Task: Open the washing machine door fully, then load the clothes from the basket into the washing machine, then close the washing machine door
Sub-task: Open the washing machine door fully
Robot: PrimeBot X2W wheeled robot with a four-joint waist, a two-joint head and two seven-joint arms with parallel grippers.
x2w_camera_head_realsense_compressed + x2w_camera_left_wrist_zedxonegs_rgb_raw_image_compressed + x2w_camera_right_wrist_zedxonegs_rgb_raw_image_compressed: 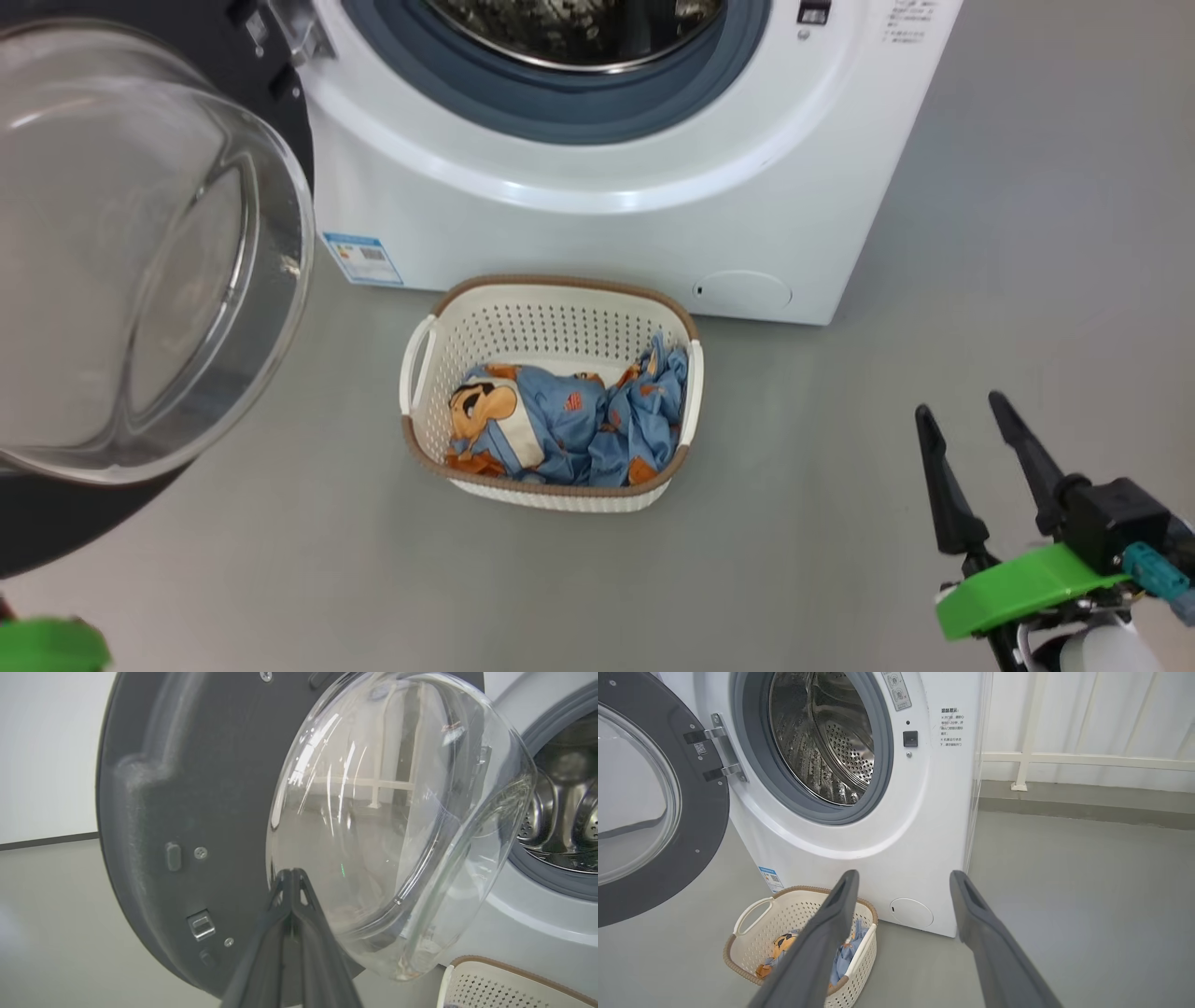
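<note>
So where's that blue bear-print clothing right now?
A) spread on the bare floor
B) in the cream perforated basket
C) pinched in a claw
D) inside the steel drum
B: the light blue bear-print clothes lie bunched inside the cream perforated plastic basket, which stands on the floor before the white washing machine.

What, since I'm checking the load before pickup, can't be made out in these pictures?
Head view: the top edge cuts off the drum.
Head view: how many clothes there are; they lie bunched in the basket.
Right wrist view: the printed notice is too small.
Left wrist view: whether the left end effector touches the washing machine door.
</note>
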